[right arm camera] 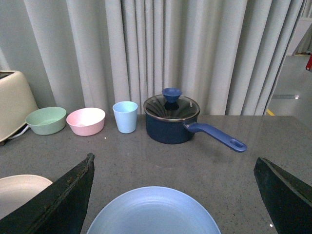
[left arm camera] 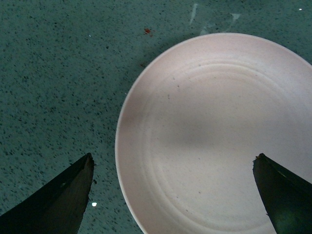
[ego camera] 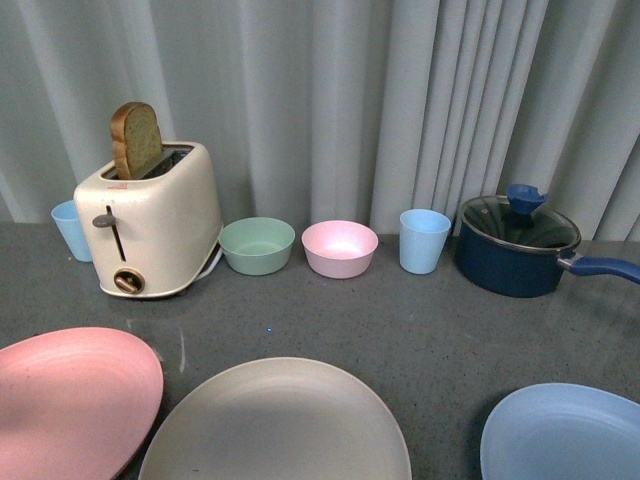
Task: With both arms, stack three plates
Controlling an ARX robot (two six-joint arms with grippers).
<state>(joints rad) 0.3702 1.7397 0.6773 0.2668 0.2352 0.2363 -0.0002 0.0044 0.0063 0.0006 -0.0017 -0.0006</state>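
Note:
Three plates lie side by side along the near edge of the grey table (ego camera: pixel 430 330): the pink plate (ego camera: pixel 70 395) at left, the beige-grey plate (ego camera: pixel 275 425) in the middle, the light blue plate (ego camera: pixel 565 435) at right. Neither arm shows in the front view. My left gripper (left arm camera: pixel 173 165) is open above the pink plate (left arm camera: pixel 214 136), one finger (left arm camera: pixel 58 200) over the bare table, the other over the plate. My right gripper (right arm camera: pixel 173 165) is open, low at the near side of the light blue plate (right arm camera: pixel 153 212), which lies between its fingers; the beige-grey plate's edge (right arm camera: pixel 17 192) shows beside it.
At the back stand a cream toaster (ego camera: pixel 150 225) with a bread slice (ego camera: pixel 135 138), a blue cup (ego camera: pixel 72 228) behind it, a green bowl (ego camera: pixel 257 245), a pink bowl (ego camera: pixel 340 248), a light blue cup (ego camera: pixel 424 240) and a dark blue lidded pot (ego camera: pixel 515 245) with a long handle. Curtains hang behind.

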